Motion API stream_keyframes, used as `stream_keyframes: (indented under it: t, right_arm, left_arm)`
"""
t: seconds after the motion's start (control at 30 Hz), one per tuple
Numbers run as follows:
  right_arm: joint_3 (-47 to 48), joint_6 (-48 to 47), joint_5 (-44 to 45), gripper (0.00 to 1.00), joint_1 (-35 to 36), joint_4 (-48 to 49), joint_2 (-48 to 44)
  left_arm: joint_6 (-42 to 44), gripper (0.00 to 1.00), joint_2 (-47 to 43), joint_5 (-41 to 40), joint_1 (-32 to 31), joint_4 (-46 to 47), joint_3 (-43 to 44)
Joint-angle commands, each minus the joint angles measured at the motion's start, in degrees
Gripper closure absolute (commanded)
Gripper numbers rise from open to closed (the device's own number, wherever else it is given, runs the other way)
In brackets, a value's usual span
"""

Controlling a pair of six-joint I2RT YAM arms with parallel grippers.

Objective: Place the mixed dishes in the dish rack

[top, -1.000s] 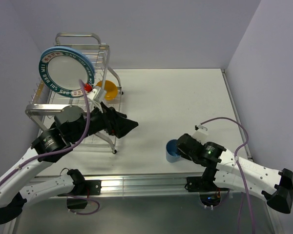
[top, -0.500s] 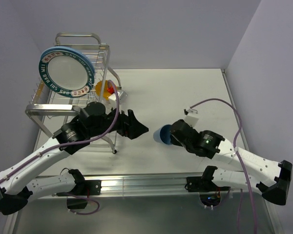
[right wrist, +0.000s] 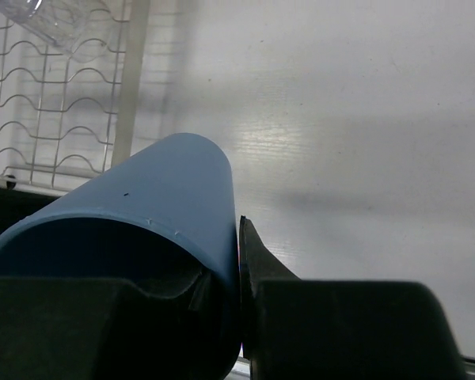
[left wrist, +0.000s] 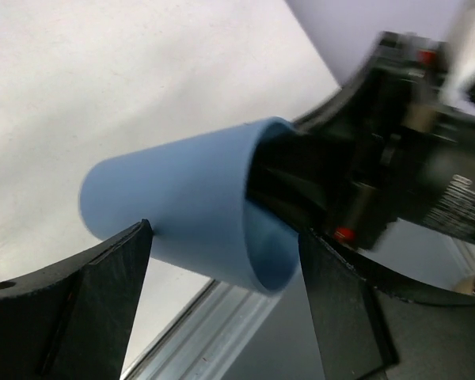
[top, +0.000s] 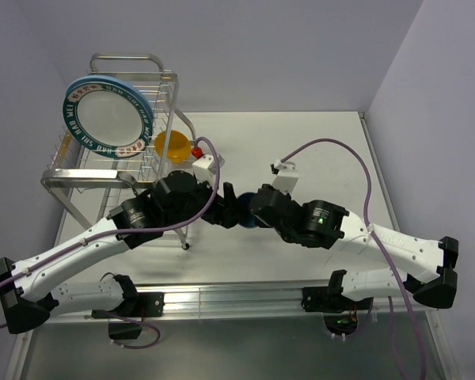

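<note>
Right gripper (right wrist: pixel 222 277) clenched on cup (left wrist: pixel 190 210) rim, one finger inside, one outside. Cup lies sideways, lifted off table (top: pixel 317 150), about over the middle of the table. Left gripper (left wrist: pixel 222 237) spread wide, one finger either side of the cup body; contact unclear. Rack (top: pixel 71 176) at left edge holds lettered plate (top: pixel 104 119), bowl (top: pixel 174 146), glass (right wrist: pixel 71 32)

Cup (left wrist: pixel 174 198) now within left claw (left wrist: pixel 222 257)
</note>
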Motion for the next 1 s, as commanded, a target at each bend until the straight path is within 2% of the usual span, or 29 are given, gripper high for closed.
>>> stream_keyframes:
  t: [0.0, 0.1, 0.23, 0.27, 0.3, 0.33, 0.37, 0.4, 0.5, 0.57, 0.63, 0.7, 0.77, 0.8, 0.9, 0.93, 0.97]
  right_arm:
    - [4.87, 0.82, 4.52, 1.0, 2.7, -1.59, 0.37]
    - [6.28, 1.7, 4.96, 1.0, 4.37, -2.3, 0.64]
    - [8.04, 3.11, 6.54, 0.99, 8.32, -4.06, 1.6]
    - [8.66, 3.28, 6.72, 0.9, 8.77, -4.84, 1.78]
    - [8.92, 3.28, 6.81, 0.83, 9.12, -5.29, 1.96]
    - [9.1, 3.55, 6.9, 0.71, 9.65, -5.73, 2.13]
    - [9.28, 3.81, 7.07, 0.66, 9.82, -6.43, 2.13]
    - [9.54, 4.07, 7.16, 0.61, 9.91, -7.48, 2.05]
    - [9.19, 5.04, 7.43, 0.46, 10.09, -9.5, 0.73]
    - [8.58, 5.4, 6.91, 0.31, 10.0, -9.77, -1.64]
    - [7.61, 5.39, 6.02, 0.29, 10.09, -9.95, -4.61]
    - [6.21, 5.92, 4.01, 0.18, 10.0, -9.78, -7.26]
    - [4.71, 6.45, 2.34, 0.17, 10.09, -8.46, -12.61]
    - [2.79, 7.41, 0.76, 0.17, 10.0, -6.63, -14.72]
    - [-2.65, 10.3, -2.23, 0.07, 10.0, 0.03, -24.39]
    - [-4.24, 11.01, -2.85, 0.01, 10.09, 2.25, -29.28]
    - [-7.13, 12.06, -3.2, 0.0, 10.0, 4.36, -31.59]
  left_arm:
    - [-0.2, 0.2, 1.32, -5.62, -1.04, -0.92, 2.41]
    - [-0.37, 0.27, 1.85, -8.78, -1.56, -1.36, 2.49]
    - [-0.81, 0.59, 3.26, -12.39, -1.65, -3.02, 3.89]
    - [-0.9, 0.68, 4.13, -13.27, -1.65, -3.73, 4.07]
    - [-0.9, 0.72, 4.4, -13.27, -1.65, -3.91, 4.34]
    - [-0.99, 0.77, 4.66, -13.45, -1.65, -4.08, 4.69]
    - [-0.99, 0.82, 5.01, -13.45, -1.65, -4.17, 4.87]
    - [-0.9, 0.99, 5.1, -13.45, -1.65, -4.0, 4.95]
    - [-0.46, 1.0, 4.75, -13.45, -1.65, -3.21, 4.78]
    - [0.59, 1.0, 4.23, -12.84, -1.65, -2.07, 4.25]
    - [2.34, 1.0, 3.62, -12.22, -1.57, -0.4, 3.55]
    - [3.66, 1.0, 1.95, -12.05, -1.65, 1.53, 2.41]
    - [5.6, 1.0, -0.76, -12.48, -1.65, 5.04, 0.22]
    - [6.3, 1.0, -1.83, -12.48, -1.65, 6.36, -0.57]
    - [9.81, 1.0, -6.83, -12.57, -1.65, 13.04, -4.7]
    - [11.56, 1.0, -8.24, -12.66, -1.65, 14.88, -6.8]
    - [12.54, 1.0, -11.04, -12.66, -1.65, 18.29, -7.87]
